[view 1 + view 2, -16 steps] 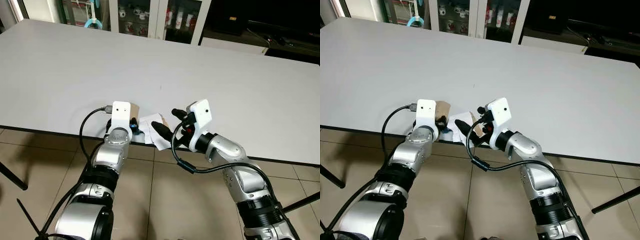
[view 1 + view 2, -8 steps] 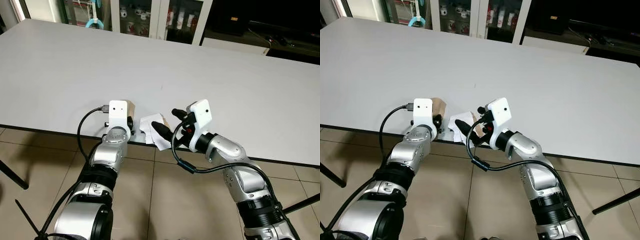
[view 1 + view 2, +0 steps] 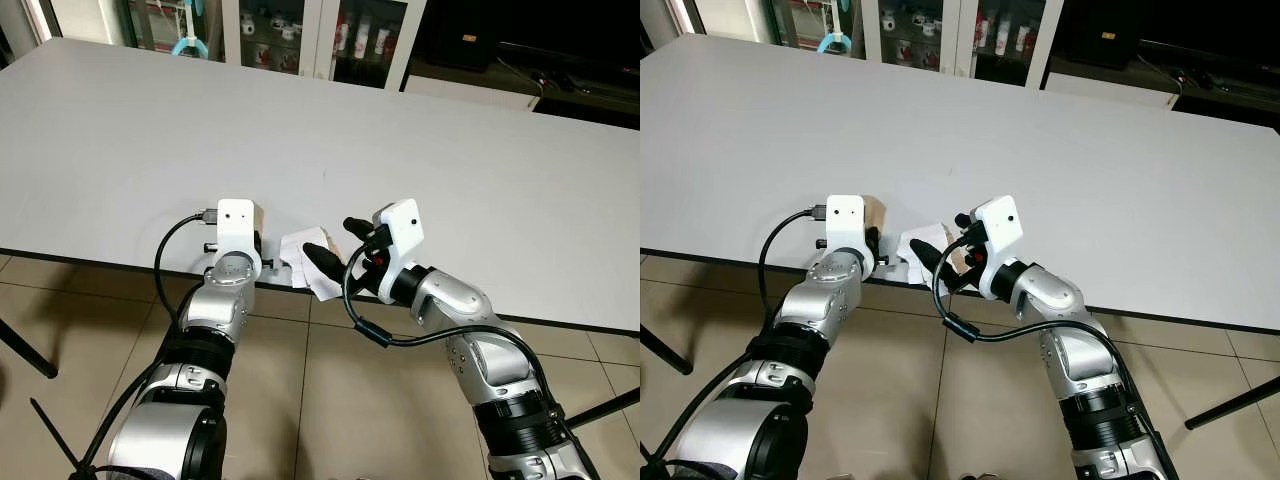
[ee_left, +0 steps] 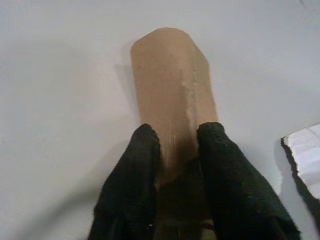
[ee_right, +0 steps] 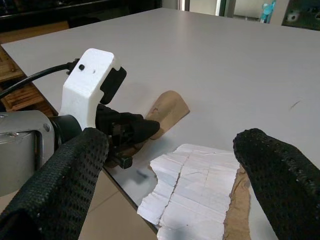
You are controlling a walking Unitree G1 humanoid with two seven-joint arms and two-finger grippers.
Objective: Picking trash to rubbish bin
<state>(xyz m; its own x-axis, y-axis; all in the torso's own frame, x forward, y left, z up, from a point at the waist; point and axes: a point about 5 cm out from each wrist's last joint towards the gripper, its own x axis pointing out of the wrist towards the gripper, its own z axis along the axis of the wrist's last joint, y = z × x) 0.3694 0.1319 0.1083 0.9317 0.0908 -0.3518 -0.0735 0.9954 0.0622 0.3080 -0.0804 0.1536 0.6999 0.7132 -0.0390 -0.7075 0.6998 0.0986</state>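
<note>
At the near edge of the large white table (image 3: 420, 150), your left gripper (image 4: 175, 150) has its two black fingers pinched on the end of a flattened brown cardboard tube (image 4: 167, 85), which lies flat on the tabletop. Just beside the tube, a torn piece of white creased paper (image 5: 192, 192) overhangs the table's edge, with a brown scrap (image 5: 239, 210) touching it. Your right gripper (image 3: 335, 240) hangs over the paper, fingers spread wide and holding nothing.
</note>
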